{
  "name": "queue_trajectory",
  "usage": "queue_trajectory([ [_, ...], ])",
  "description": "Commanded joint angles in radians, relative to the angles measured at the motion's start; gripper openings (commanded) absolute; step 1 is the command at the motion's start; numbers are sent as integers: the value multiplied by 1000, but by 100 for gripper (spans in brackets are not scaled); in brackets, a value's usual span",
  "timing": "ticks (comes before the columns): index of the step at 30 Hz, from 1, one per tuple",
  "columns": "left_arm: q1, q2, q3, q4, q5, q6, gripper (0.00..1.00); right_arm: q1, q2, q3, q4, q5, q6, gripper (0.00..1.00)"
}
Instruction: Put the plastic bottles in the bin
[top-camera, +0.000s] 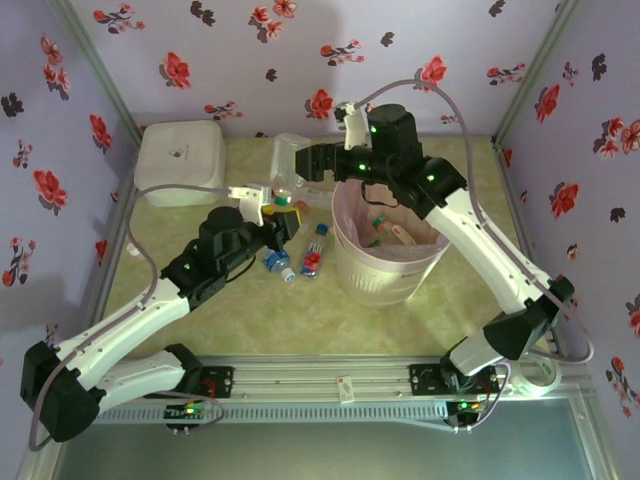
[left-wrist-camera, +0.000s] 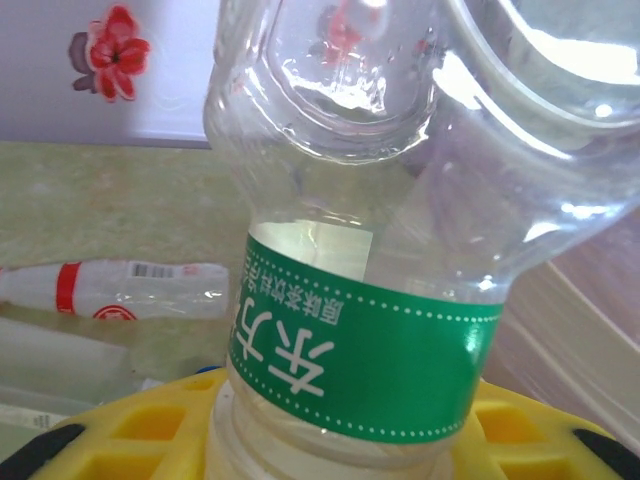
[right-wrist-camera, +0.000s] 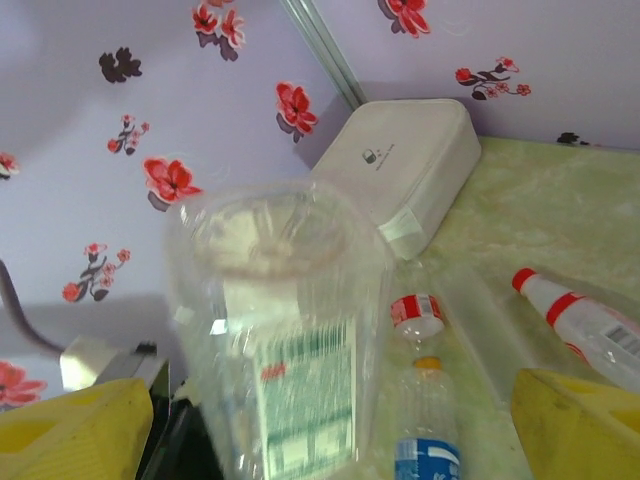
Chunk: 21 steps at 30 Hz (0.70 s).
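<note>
The left gripper (top-camera: 283, 226) is holding a bottle up in the air over the cluster of bottles just left of the bin (top-camera: 390, 282), near the middle of the table (top-camera: 250, 322). In the left wrist view its yellow fingers (left-wrist-camera: 150, 425) are pressing in on either side of a green-label bottle (left-wrist-camera: 360, 350), pinching it near the neck (the label carries white characters). A red-banded bottle (left-wrist-camera: 120, 290) is lying on its side on the table to the left of it.

The right arm is stretching over the bin, and the right gripper (top-camera: 306, 160) is hanging to the bin's far left, near the back wall. Its fingers (right-wrist-camera: 80, 430) are standing spread, with a clear bottle (right-wrist-camera: 285, 340) between them. That bottle is showing blurred, and a clear gap is showing between it and the finger at the right edge of the right wrist view. From above, the same clear bottle (top-camera: 288, 165) is sitting at the gripper's tip, between the white box (top-camera: 180, 162) and the bin.

Several bottles are lying loose on the table: a blue-label bottle (right-wrist-camera: 426, 445) with an orange cap, a red-label bottle (right-wrist-camera: 415, 315) just beyond it, and a red-and-white bottle (right-wrist-camera: 585, 325) further right. Some bottles (top-camera: 388, 228) are lying inside the bin, on its pink liner.
</note>
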Motion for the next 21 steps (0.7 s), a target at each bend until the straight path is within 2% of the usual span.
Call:
queue_trajectory([
  [1,-16,-24,-24,83,47,39,0,8,40,31,93,-39,47,92],
  [3,-19,-23,-28,92,64,43,0,9,56,33,123,-62,59,91],
  [9,-21,-22,-31,89,64,45,0,9,74,32,153,-101,85,76],
  [15,-21,-24,-44,110,63,28,0,9,66,9,181,-119,111,54],
  [20,-19,-16,-51,125,43,28,0,9,54,-5,188,-111,107,47],
  [21,-19,-18,-53,128,37,25,5,9,54,-6,190,-108,107,46],
])
